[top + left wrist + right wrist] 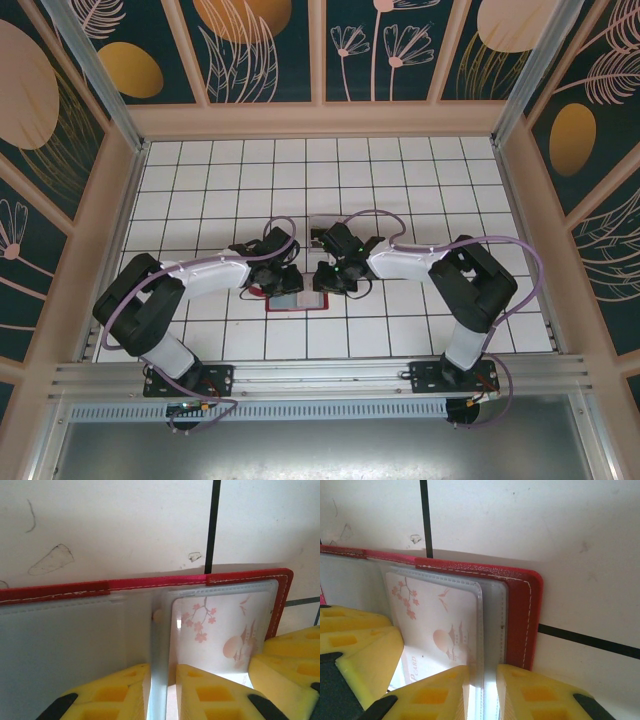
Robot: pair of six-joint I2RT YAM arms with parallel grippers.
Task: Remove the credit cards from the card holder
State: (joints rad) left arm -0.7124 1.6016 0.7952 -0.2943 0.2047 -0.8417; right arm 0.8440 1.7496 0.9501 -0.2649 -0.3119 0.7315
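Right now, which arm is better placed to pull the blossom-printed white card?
Probably right: right gripper is at the clear plastic sleeve at the blossom-printed white card's outer edge; left gripper is at the red folding card holder's spine.

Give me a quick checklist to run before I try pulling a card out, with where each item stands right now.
1. Card holder lying open on the table: ok.
2. Left end effector pinching the inner sleeve leaf near the fold: not ok. Its fingers are apart.
3. Right end effector pinching the outer sleeve leaf beside the red edge: not ok. Its fingers are still part open.
4. Blossom-printed card gripped directly: not ok. It sits inside its sleeve, between the two end effectors.
5. Sleeve mouth facing a way the card can slide out: cannot tell.
6. More cards behind this one: cannot tell.
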